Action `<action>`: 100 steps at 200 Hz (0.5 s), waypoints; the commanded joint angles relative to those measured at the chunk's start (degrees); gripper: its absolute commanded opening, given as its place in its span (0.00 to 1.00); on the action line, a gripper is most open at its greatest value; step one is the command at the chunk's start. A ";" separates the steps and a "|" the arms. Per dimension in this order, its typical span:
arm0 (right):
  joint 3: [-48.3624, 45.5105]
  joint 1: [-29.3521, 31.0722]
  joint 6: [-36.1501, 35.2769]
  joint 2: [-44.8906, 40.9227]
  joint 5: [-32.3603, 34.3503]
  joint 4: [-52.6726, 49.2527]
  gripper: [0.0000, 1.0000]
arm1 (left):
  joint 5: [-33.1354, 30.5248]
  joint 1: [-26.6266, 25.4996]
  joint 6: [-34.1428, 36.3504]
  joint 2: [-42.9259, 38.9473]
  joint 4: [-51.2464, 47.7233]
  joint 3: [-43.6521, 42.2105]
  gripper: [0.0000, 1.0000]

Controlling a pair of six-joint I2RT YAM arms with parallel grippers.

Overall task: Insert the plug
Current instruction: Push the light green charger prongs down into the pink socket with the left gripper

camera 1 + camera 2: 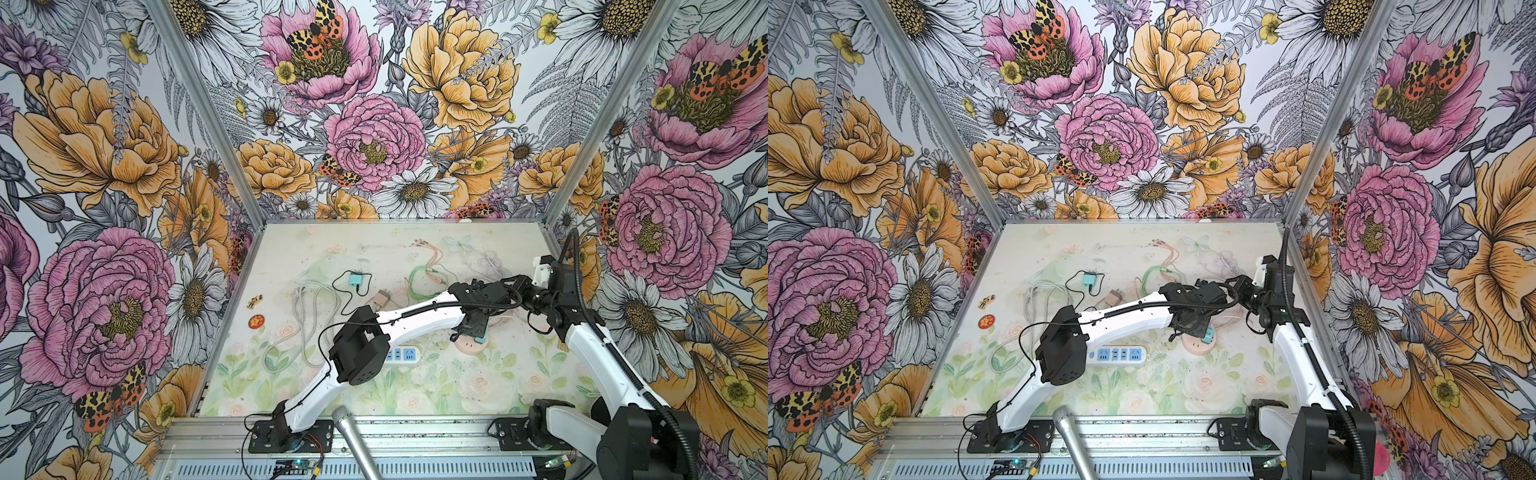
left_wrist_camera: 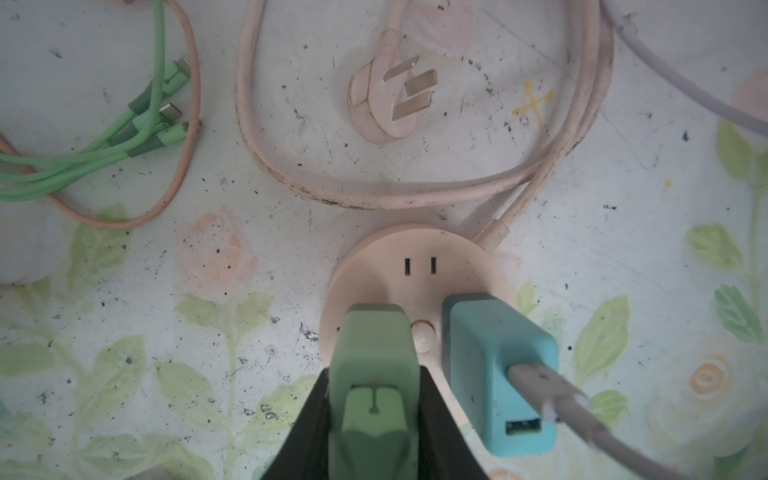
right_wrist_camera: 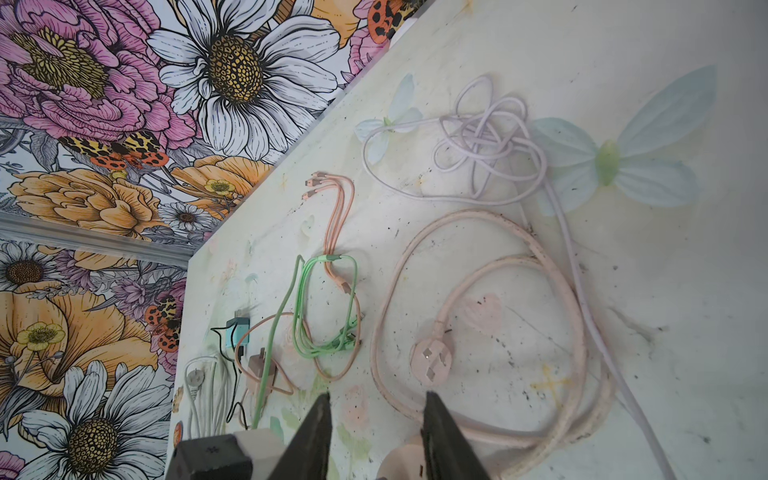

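The plug [image 2: 372,374], a green block, sits clamped in my left hand [image 2: 374,388], with a black finger pressed on each flank. Its far end is over the face of the round pink socket [image 2: 419,266], which lies flat on the surface [image 1: 457,395]. I cannot tell whether its prongs are in the slots, because the plug's body hides them.

Just beside the plug, a teal charger [image 2: 498,365] stands in the same socket. A grey cable [image 2: 561,399] runs out of its end, next to a free port. Between the plug and the charger a small round button on the socket shows, and beyond them one pair of slots lies bare.

In both top views my left arm reaches across the middle to the socket [image 1: 469,347] [image 1: 1194,347], on the right part of the surface. A white strip [image 1: 405,355] [image 1: 1121,355] lies near it, toward the middle.

My right hand [image 3: 377,399] is held above the surface with its fingers [image 3: 320,419] standing apart and nothing between them.

Past the socket lies a pink plug [image 2: 386,99] with its three prongs up, ringed by its own looped cord [image 2: 415,199], which runs to the socket's side. Green leads [image 2: 83,158] lie well off to one side, tangled with a thin pink one.
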 commanded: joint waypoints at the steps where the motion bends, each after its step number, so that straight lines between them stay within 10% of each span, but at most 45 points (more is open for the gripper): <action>1: 1.73 0.52 -0.93 1.26 -1.37 0.78 0.37 | 1.73 0.60 0.51 3.78 -3.93 -0.08 0.00; 100: 2.16 0.78 -1.31 1.86 -1.16 0.89 0.35 | 4.28 -0.66 0.87 4.00 -3.80 -2.60 0.00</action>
